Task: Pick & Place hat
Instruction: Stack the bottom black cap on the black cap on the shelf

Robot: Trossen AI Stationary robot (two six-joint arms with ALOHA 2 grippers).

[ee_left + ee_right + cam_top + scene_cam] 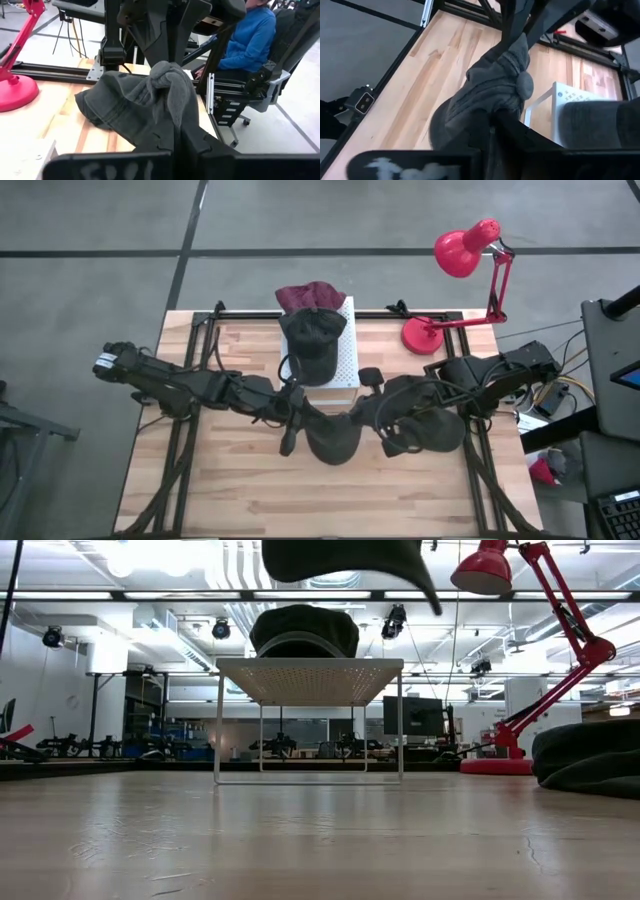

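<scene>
A dark grey hat [332,438] hangs in the air between my two grippers above the middle of the table; the low view shows it [340,560] well clear of the wood. My left gripper [298,412] is shut on its left side and my right gripper [365,412] on its right side. Beyond it stands a white perforated stand [348,355] on thin legs. A dark cap [315,340] rests on top of the stand, and a maroon hat [310,295] lies at the stand's far edge. My left gripper pinches a bunched fold of the hat's cloth [172,117] between its two fingers, coming nearly level from the table's left. The hat is lifted clear and sags away from the fingers. My right gripper has the hat's gathered cloth [487,112] between its two fingers, below the top button [524,84]. It comes from the table's right, slanting down. The hat is clear of the table; the fingers hide the exact spot.
A second heap of dark cloth [440,430] lies on the table at the right, under my right arm. A red desk lamp [465,250] stands at the far right corner. A person in a blue top [247,37] sits beyond the right edge. Bare wood lies near the front.
</scene>
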